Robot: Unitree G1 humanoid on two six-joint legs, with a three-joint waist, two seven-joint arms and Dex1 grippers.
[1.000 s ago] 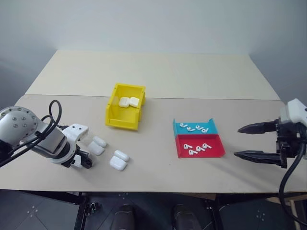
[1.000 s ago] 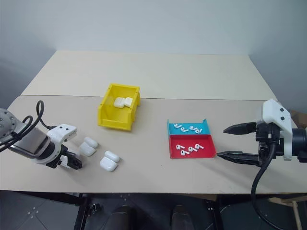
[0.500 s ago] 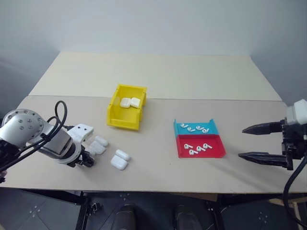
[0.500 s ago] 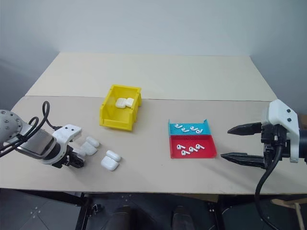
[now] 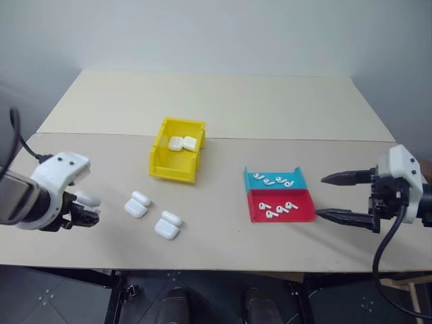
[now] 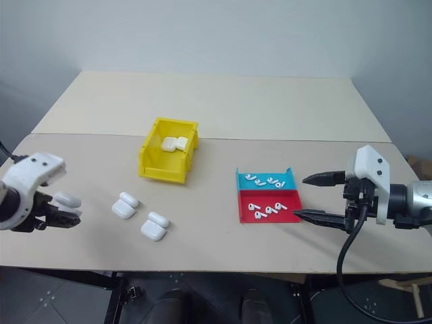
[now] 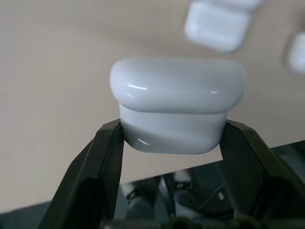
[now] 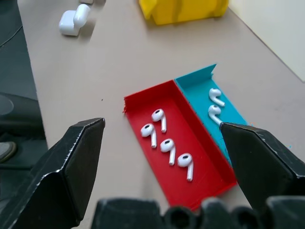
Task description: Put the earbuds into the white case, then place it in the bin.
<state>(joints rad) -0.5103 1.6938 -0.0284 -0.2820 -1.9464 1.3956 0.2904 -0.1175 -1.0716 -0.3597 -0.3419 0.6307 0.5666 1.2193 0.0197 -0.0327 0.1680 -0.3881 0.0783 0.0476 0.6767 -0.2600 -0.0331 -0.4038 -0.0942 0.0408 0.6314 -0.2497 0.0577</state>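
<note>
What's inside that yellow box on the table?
Two white cases lie side by side in the bin, towards its back wall. No loose earbuds show there. The cases appear shut, so anything inside them is hidden.

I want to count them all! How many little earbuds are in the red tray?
4, all lying side by side inside the red tray: the earbuds sit in a loose row; none seems hidden.
</note>
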